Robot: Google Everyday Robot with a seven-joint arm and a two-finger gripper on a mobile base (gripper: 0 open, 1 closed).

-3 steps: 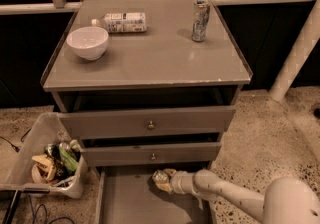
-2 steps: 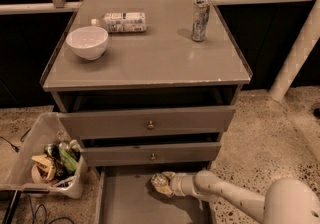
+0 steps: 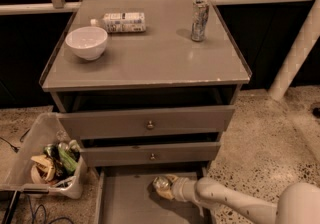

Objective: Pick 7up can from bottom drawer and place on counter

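The bottom drawer [image 3: 125, 200] is pulled open at the foot of the grey cabinet. My gripper [image 3: 164, 188] reaches into it from the right, low over the drawer floor near its back. Its fingers are closed around the 7up can [image 3: 160, 184], of which only a silver end and a little of the side show. My white arm [image 3: 235, 203] comes in from the lower right. The counter [image 3: 150, 60] is the flat grey top of the cabinet, well above the gripper.
On the counter stand a white bowl [image 3: 86, 42], a bottle lying on its side [image 3: 122, 22] and a tall slim silver can [image 3: 199, 20]. Two knobbed drawers [image 3: 149, 124] overhang the bottom one. A clear bin of trash [image 3: 47, 160] sits left; a white post [image 3: 295, 53] stands right.
The gripper with the can has shifted slightly toward the front of the drawer. Nothing on the counter has moved.
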